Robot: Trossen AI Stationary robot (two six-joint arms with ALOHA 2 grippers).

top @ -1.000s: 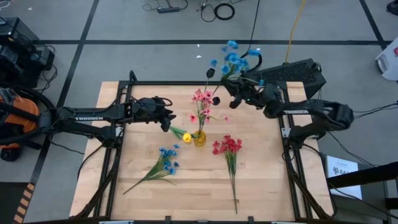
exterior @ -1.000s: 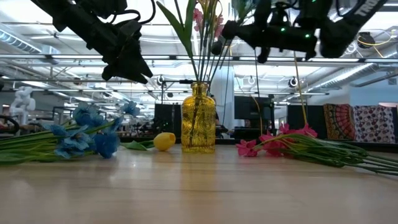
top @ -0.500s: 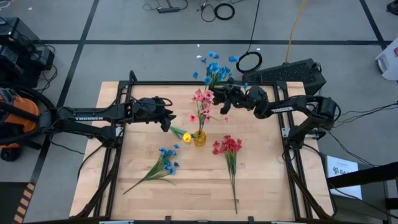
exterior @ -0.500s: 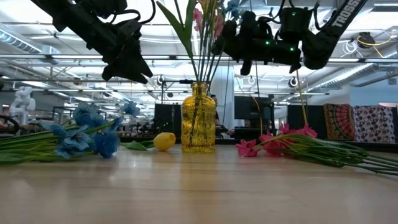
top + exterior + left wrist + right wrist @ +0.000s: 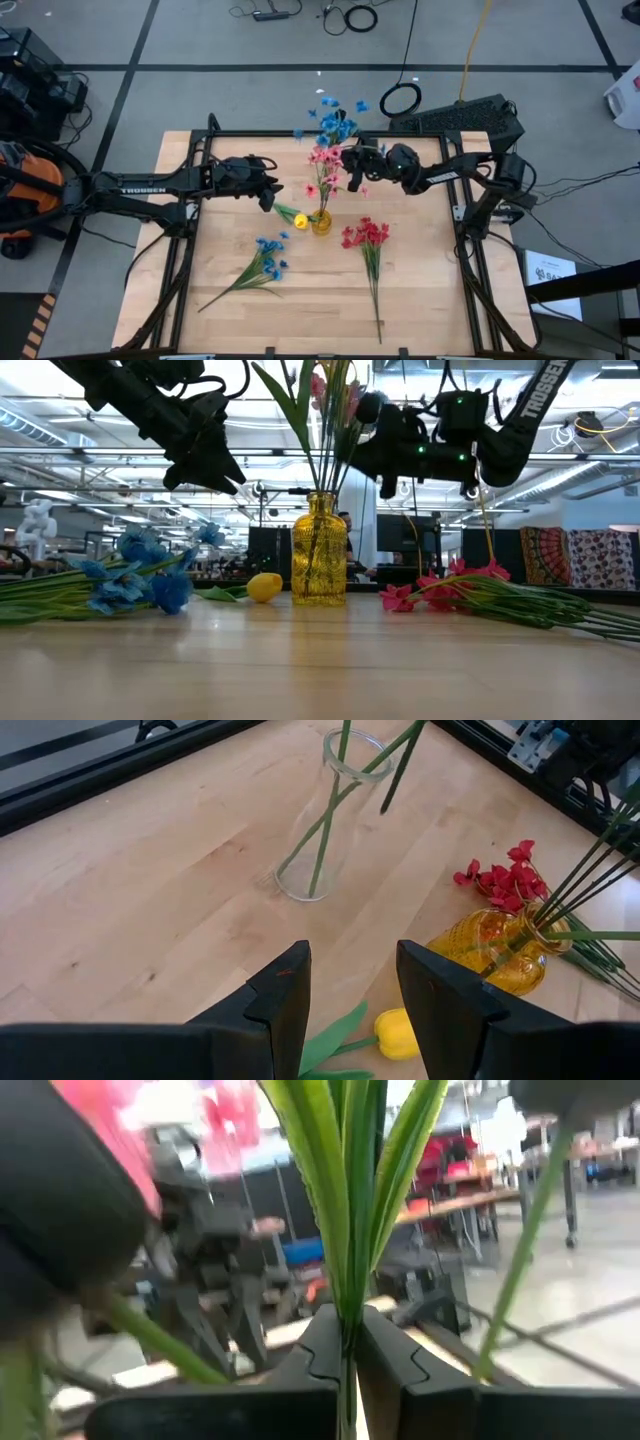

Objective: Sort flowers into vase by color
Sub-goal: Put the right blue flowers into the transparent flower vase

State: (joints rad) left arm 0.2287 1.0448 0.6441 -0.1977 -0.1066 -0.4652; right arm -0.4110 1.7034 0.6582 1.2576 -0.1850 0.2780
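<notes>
My right gripper (image 5: 352, 162) is clenching one thin-stemmed blue spray (image 5: 330, 120) near the worktop's (image 5: 420, 300) far edge; left gripper (image 5: 270, 192) is hanging released, beside the ribbed amber vase (image 5: 321, 222).

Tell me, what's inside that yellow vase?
Green stems stand in the yellow vase, with pink blooms on top. Its tinted glass blurs the stems' lower ends.

Even, bright overhead light falls on the worktop (image 5: 420, 290), casting only faint shadows. Beyond the right gripper (image 5: 348, 1355), pink blooms (image 5: 90, 1140) and the room are blurred.
</notes>
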